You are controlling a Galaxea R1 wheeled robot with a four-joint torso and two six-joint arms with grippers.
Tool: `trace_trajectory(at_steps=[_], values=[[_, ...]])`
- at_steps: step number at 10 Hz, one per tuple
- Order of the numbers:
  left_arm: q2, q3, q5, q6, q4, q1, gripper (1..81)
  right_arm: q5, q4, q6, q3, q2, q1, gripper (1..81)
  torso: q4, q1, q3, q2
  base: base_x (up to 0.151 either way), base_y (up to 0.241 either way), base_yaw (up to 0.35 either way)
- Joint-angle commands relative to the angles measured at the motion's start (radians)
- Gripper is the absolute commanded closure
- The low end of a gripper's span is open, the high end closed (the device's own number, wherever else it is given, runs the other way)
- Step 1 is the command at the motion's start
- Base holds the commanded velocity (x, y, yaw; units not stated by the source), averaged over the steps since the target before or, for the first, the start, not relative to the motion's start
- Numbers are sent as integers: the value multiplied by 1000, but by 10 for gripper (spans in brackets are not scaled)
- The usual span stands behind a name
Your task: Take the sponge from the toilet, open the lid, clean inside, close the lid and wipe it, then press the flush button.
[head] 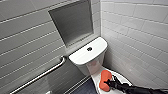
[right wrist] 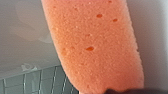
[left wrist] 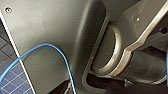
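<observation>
My right gripper point(head: 108, 82) grips the orange-red oblong foam sponge point(head: 104, 78) over the white oval plastic lid point(head: 121, 77). Pickup looks done; opening likely needs the lid's edge.

The orange-red sponge point(head: 105, 79) is held in my right gripper above the white lid point(head: 123, 77), apparently closed. The dark round flush button point(head: 89, 49) sits centred atop the toilet's point(head: 86, 63) tank.

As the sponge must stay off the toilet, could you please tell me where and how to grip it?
Grip the sponge across its narrow width, near the end away from the tank, coming in over the lid, where the right tool is: it is oblong, and the tank crowds its far end.
</observation>
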Motion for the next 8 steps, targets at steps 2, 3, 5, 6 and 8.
trace_trajectory(at_steps=[2,3,5,6,8], values=[[-13,-1,74,9,1,12,10,-123,12,-3,-61,127,137,811,0,0,0,0,0,0,0],[-13,-1,74,9,1,12,10,-123,12,-3,-69,149,137,811,0,0,0,0,0,0,0],[-13,-1,74,9,1,11,10,-120,12,-2,-79,172,86,811,0,0,0,0,0,0,0],[-13,-1,74,9,1,12,10,-113,14,-2,-87,156,39,811,0,0,0,0,0,0,0],[-13,-1,74,9,0,12,10,-106,15,1,-105,95,-21,811,0,0,0,0,0,0,0]])
